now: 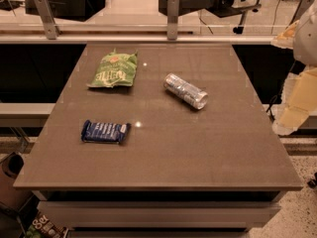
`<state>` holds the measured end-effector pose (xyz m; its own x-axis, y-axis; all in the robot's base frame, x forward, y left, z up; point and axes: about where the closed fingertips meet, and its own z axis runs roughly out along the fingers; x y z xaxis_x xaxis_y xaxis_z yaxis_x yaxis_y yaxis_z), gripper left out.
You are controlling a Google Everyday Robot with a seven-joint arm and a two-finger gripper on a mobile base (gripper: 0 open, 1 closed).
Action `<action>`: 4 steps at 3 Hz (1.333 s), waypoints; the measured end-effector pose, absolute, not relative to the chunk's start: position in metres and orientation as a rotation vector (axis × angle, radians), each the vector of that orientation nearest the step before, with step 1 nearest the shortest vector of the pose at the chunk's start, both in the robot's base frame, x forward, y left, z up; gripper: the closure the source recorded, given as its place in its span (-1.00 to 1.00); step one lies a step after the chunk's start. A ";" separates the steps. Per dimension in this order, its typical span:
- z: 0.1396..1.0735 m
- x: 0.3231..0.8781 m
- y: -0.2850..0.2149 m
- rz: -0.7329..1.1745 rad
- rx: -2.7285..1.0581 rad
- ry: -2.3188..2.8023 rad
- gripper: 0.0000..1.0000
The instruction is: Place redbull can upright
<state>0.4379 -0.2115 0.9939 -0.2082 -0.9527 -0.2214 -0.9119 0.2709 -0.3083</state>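
The redbull can point(185, 90) is being seen lying on its side on the table point(198, 152), a little toward 1 o'clock from the tabletop's middle. Its length is being run from 10 o'clock to 4 o'clock, with one shiny end being presented toward 4 o'clock. It is being touched only by the tabletop.

The arm point(303, 90) is being held at the 3 o'clock edge of the view, beyond the table's right side. It is being shown only in part, as pale segments being hung downward from a rounded white section above. The gripper point(286, 124) is being carried at the arm's lower end, off the table and just beside its right edge. It is well apart from the can, at about 4 o'clock from it. The gripper is being held fully open.

A green chip bag point(113, 69) is being seen flat at 10 o'clock from the can. A blue wrapped bar point(105, 131) is being seen at 8 o'clock from the can, and both are well apart from it.
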 end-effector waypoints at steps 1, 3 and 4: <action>0.994 0.438 -0.212 -0.155 -1.694 2.184 -1.00; 1.000 0.449 -0.209 -0.127 -1.621 2.176 -1.00; 0.997 0.462 -0.203 -0.088 -1.556 2.217 -1.00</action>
